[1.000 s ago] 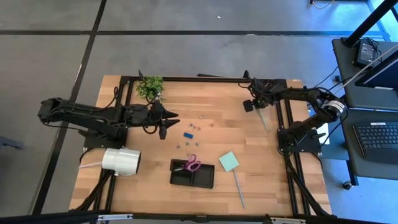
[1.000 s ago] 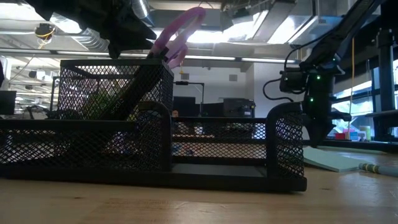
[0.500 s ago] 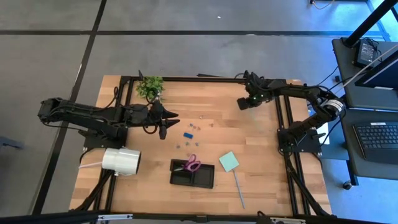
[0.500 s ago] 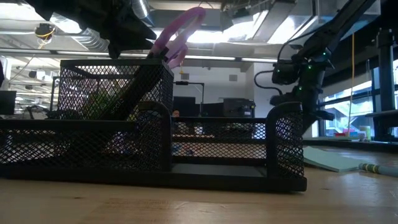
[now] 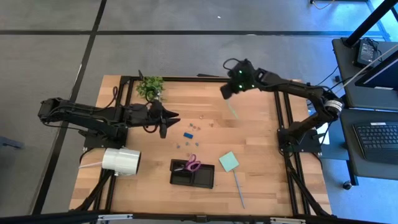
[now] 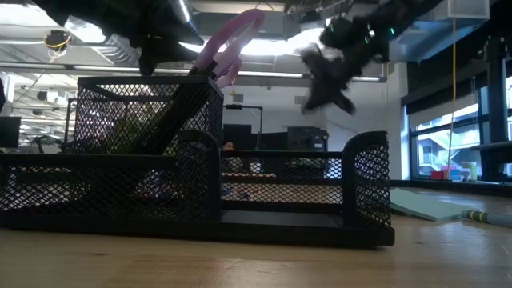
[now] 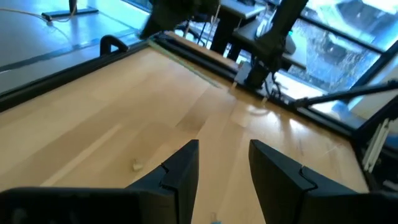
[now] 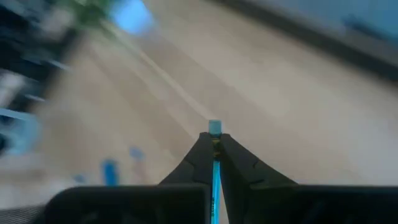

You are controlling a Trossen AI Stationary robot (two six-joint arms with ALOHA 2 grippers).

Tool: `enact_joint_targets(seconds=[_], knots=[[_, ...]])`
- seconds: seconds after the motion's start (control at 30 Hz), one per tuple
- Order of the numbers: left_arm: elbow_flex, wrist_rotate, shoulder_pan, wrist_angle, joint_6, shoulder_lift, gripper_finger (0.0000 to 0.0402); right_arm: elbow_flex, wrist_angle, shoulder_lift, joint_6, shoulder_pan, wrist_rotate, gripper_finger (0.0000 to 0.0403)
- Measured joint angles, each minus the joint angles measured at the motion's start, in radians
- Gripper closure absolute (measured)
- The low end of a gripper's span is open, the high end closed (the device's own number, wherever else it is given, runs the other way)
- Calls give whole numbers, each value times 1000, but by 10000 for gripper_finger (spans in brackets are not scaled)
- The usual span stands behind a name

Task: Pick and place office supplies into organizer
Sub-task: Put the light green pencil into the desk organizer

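Note:
My right gripper (image 5: 227,92) is high above the table's far middle, shut on a thin pale blue pen (image 5: 233,111); it also shows blurred in the low view (image 6: 330,70). My left gripper (image 5: 165,119) is open and empty over the table's left middle (image 7: 221,163). The black mesh organizer (image 5: 193,174) stands near the front edge, with purple-handled scissors (image 5: 192,164) leaning in its tall compartment, handles up (image 6: 229,42). A pale green sticky-note pad (image 5: 228,161) and a slim grey stick (image 5: 239,190) lie to its right. Small blue clips (image 5: 188,134) lie mid-table. My right gripper pinches the pen between its two fingertips (image 8: 203,149), near one end. That short blue end (image 8: 214,127) sticks out past the tips. The rest of the pen (image 5: 234,113) trails back under the gripper, lifted clear of the table.
A big white roll (image 5: 121,160) lies at the near left. A small green plant (image 5: 150,86) stands at the far left. Tiny dark clips (image 5: 202,117) are scattered mid-table. Bare wood lies between the clips and the right frame rail (image 5: 283,124).
My right gripper has risen and swung toward the table's left and far edge, carrying the pen up clear of the wood; it stays shut on it. My left gripper has kept still.

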Motion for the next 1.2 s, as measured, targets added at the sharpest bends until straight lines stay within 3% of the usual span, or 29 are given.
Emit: enact_joint_targets(seconds=[0.3, 0.6, 0.77, 0.97, 1.2], knots=[[-1, -74, 1, 132, 8, 1, 267, 216, 298, -2, -90, 225, 85, 391], [-1, -76, 0, 306, 156, 1, 258, 249, 451, -2, -166, 405, 154, 391], [-1, -47, 0, 319, 151, 2, 238, 249, 461, -2, -214, 467, 253, 391], [-1, 26, 0, 419, 146, 38, 220, 249, 511, 8, -214, 502, 260, 391], [-1, 36, 0, 533, 149, 128, 215, 249, 569, 46, -214, 524, 259, 391]])
